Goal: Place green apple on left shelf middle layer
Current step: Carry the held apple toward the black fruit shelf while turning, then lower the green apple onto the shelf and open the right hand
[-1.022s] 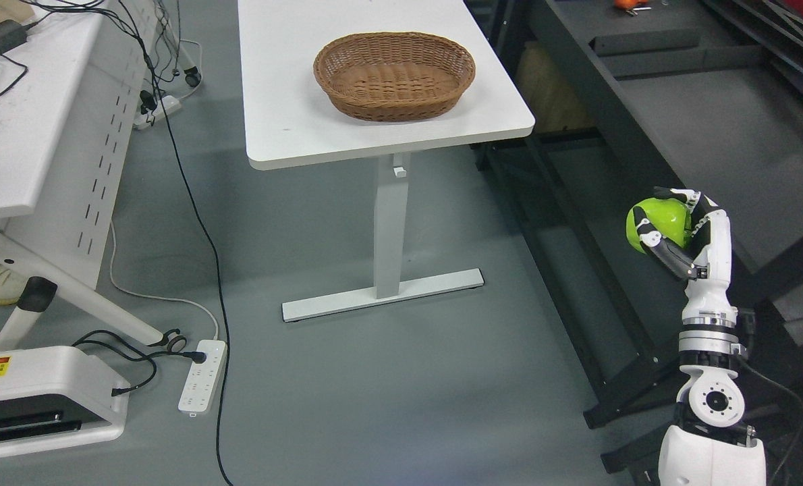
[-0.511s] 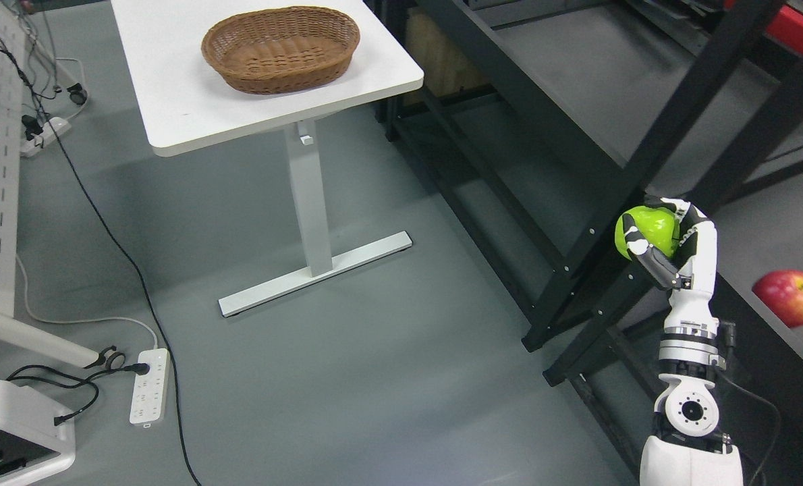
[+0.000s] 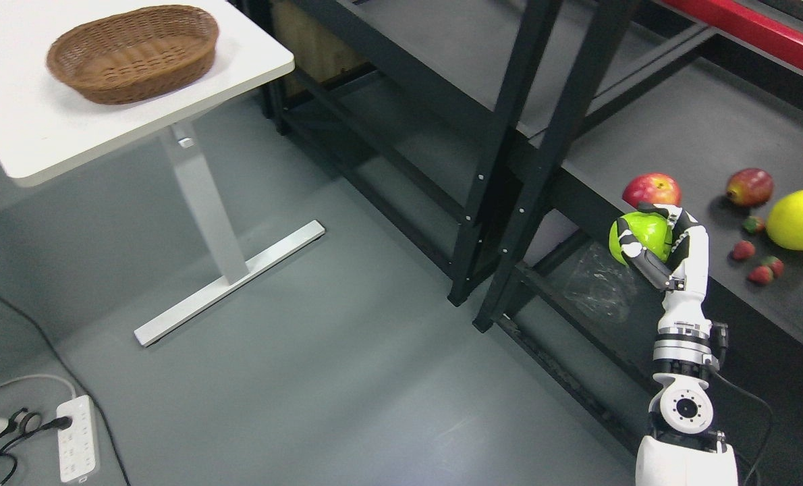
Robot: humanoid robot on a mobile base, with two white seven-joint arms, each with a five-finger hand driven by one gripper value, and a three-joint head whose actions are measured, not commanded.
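My right hand rises from the lower right with its fingers curled around a bright green apple. It holds the apple in the air just in front of the edge of a dark shelf board of the black rack. Two black uprights stand to the left of the hand. The left arm does not show.
On the same board lie a red apple, a second red fruit, a yellow apple and several strawberries. A wicker basket sits on the white table at upper left. A power strip lies on the grey floor.
The whole picture has swung to the right, so the camera has moved: the table and basket slid left and the shelf with fruit came into view. The right hand keeps hold of the green apple.
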